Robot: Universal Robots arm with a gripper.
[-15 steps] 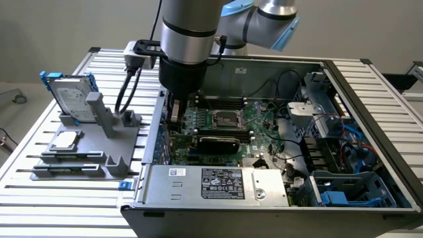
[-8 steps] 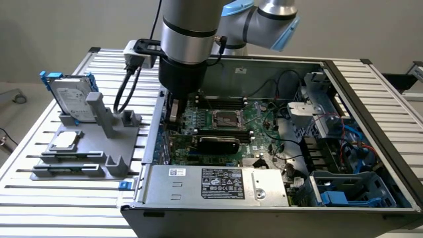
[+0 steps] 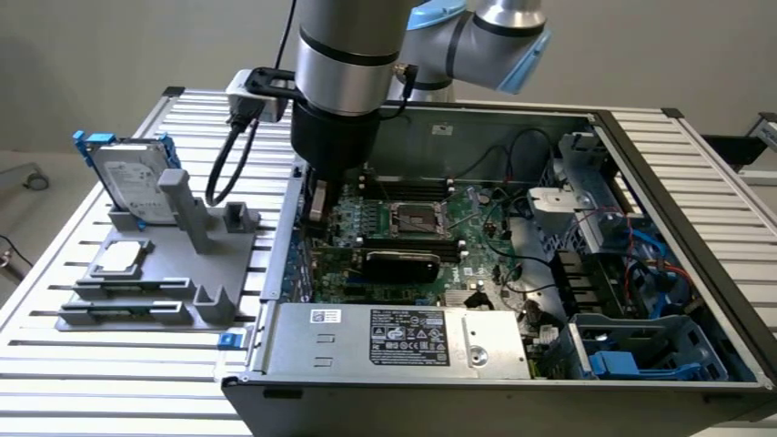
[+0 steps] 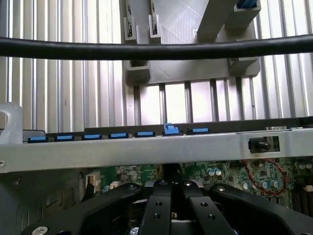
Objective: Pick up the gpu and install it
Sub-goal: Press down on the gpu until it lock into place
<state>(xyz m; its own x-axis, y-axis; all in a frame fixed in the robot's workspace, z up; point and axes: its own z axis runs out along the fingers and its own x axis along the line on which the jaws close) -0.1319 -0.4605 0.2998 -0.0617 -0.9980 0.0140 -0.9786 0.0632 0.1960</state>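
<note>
While the black robot hand reaches down inside the open grey computer case, its fingers are clenched together just over the green motherboard at the case's rear wall. Close beside the hand, slightly toward the silver power supply box, the gpu, a thin green card with a black rounded cooler shroud, sits on the motherboard, apart from the fingers. Outside the case, a grey parts holder on the slatted metal table carries a silver hard drive with blue frame.
</note>
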